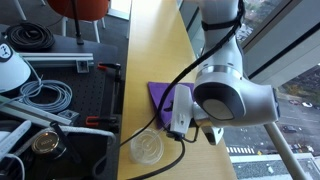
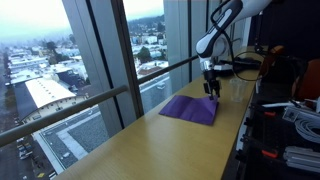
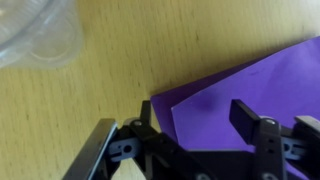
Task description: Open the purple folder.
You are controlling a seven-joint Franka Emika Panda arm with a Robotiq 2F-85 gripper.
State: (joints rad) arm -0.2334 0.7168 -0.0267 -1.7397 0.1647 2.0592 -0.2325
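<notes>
The purple folder (image 1: 159,96) lies flat and closed on the wooden table (image 1: 150,45); it also shows in the other exterior view (image 2: 190,108). In the wrist view its corner (image 3: 240,75) fills the lower right. My gripper (image 3: 197,115) is open and empty, low over that corner. One finger is at the folder's corner edge and the other is over the purple cover. In an exterior view the gripper (image 2: 210,88) hangs just above the folder's far end. A clear round plastic cup stands beside the folder and shows at the wrist view's top left (image 3: 35,30).
A black bench (image 1: 60,100) with cables, a white lamp and tools runs along one side of the table. Tall window glass (image 2: 110,60) runs along the other side. An orange chair (image 1: 85,10) stands at the back.
</notes>
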